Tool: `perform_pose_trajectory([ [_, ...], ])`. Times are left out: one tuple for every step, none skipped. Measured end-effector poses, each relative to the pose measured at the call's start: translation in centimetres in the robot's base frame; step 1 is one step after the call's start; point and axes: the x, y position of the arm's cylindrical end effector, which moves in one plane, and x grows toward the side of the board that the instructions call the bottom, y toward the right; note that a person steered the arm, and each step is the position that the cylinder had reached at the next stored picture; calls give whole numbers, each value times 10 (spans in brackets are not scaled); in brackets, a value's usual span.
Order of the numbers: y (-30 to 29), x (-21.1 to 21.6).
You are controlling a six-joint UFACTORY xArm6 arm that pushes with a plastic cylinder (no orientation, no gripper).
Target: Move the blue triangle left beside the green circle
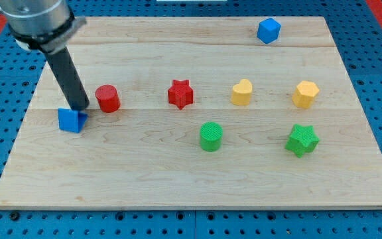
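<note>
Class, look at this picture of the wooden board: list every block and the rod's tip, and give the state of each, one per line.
Blue triangle block: near the left edge, touching my tip.
My tip: against the triangle's upper right.
Red cylinder: upright, right of my tip.
Red star: untouched.
Green circle block: upright, alone.
Yellow heart: untouched.
Yellow hexagon: untouched.
Green star: untouched.
Blue cube: near the top edge.

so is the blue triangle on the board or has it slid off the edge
On the board. The blue triangle sits on the wooden board near its left edge, with my tip touching its upper right and the red cylinder nearby.
</note>
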Motion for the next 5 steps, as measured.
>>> perform_pose_trajectory([
  [-9, 12],
  [-67, 10],
  [-101, 19],
  [-44, 29],
  [39, 41],
])
